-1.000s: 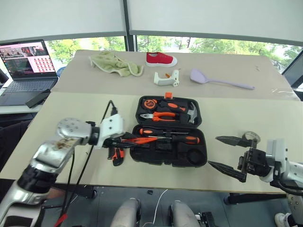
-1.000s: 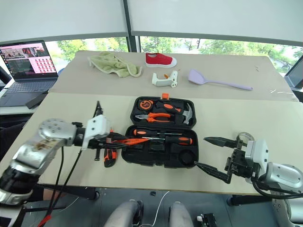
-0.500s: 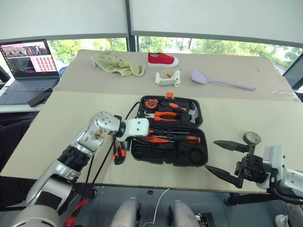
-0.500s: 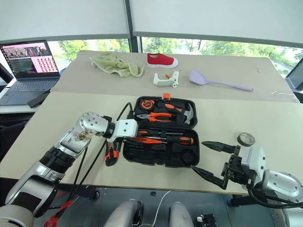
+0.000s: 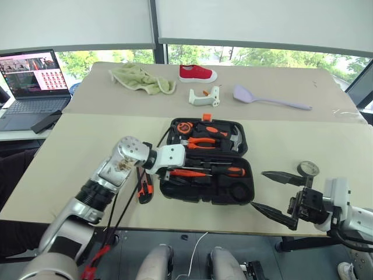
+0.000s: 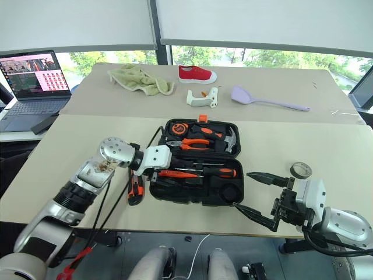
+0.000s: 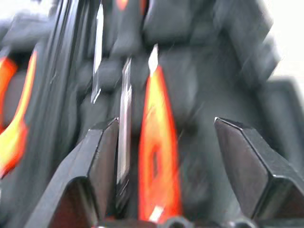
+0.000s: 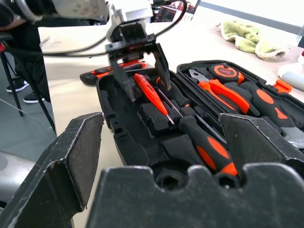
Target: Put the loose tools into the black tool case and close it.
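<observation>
The black plastic hinged tool case (image 5: 208, 163) lies open on the beige table (image 5: 87, 146). The left end effector (image 8: 142, 64) hovers over its near half, fingers parted around the thin all-orange tester screwdriver (image 8: 151, 95), which seems to rest in the case. The right end effector (image 5: 278, 192) hangs spread wide beside the case. An orange-and-black utility knife (image 6: 136, 188) lies just left of it, a small grey tape roll (image 5: 307, 169) to the right.
</observation>
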`<action>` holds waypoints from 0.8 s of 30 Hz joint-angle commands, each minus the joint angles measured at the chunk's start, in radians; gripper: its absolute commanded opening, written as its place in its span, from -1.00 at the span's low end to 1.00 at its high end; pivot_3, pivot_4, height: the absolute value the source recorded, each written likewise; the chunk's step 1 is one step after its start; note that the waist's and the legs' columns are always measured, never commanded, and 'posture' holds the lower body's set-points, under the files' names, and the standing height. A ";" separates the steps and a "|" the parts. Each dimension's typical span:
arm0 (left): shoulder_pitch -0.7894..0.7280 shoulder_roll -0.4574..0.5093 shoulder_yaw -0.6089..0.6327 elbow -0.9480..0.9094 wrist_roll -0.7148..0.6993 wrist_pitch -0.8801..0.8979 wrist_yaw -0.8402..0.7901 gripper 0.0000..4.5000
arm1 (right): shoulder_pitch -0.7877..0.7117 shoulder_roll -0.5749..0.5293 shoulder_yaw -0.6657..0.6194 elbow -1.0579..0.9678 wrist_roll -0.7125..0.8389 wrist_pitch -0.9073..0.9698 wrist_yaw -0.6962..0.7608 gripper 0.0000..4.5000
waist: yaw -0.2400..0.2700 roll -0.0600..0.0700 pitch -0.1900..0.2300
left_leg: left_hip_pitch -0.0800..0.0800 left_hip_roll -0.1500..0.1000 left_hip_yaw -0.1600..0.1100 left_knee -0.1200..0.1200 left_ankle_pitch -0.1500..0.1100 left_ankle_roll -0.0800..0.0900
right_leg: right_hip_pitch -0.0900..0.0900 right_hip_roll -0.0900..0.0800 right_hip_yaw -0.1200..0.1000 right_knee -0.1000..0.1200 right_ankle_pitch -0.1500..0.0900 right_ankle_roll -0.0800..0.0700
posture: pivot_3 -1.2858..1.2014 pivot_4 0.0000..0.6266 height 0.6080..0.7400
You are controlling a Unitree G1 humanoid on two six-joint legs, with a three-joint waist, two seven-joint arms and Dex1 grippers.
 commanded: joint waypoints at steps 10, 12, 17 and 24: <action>0.047 -0.015 0.093 0.064 -0.008 -0.054 0.087 -0.53 | -0.001 0.012 -0.004 -0.002 -0.008 -0.009 -0.009 1.00 | 0.001 0.000 0.000 | 0.001 0.000 0.000 0.000 0.000 0.000 | 0.001 0.000 0.000 0.000 0.000 0.000 | 0.03 -0.52 1.00; 0.063 -0.028 0.091 0.060 -0.004 -0.039 0.110 -0.83 | 0.004 0.015 -0.007 -0.008 -0.008 -0.008 -0.011 1.00 | 0.004 0.000 0.000 | 0.001 0.000 0.000 0.000 0.000 0.000 | 0.001 0.000 0.000 0.000 0.000 0.000 | 0.03 -0.52 1.00; 0.117 -0.018 0.046 0.029 0.020 -0.013 0.087 -0.98 | 0.016 0.013 -0.016 -0.016 -0.007 -0.006 -0.016 1.00 | 0.008 0.000 0.000 | 0.001 -0.001 0.000 0.000 0.000 0.000 | 0.001 -0.001 0.000 0.000 0.000 0.000 | 0.03 -0.52 1.00; 0.136 -0.018 0.016 0.042 0.066 -0.001 0.125 -0.98 | 0.021 0.014 -0.013 -0.017 -0.011 -0.008 -0.023 1.00 | 0.011 0.001 0.000 | 0.002 -0.001 0.000 0.000 0.000 0.000 | 0.001 -0.001 0.001 0.000 0.000 0.000 | 0.03 -0.52 1.00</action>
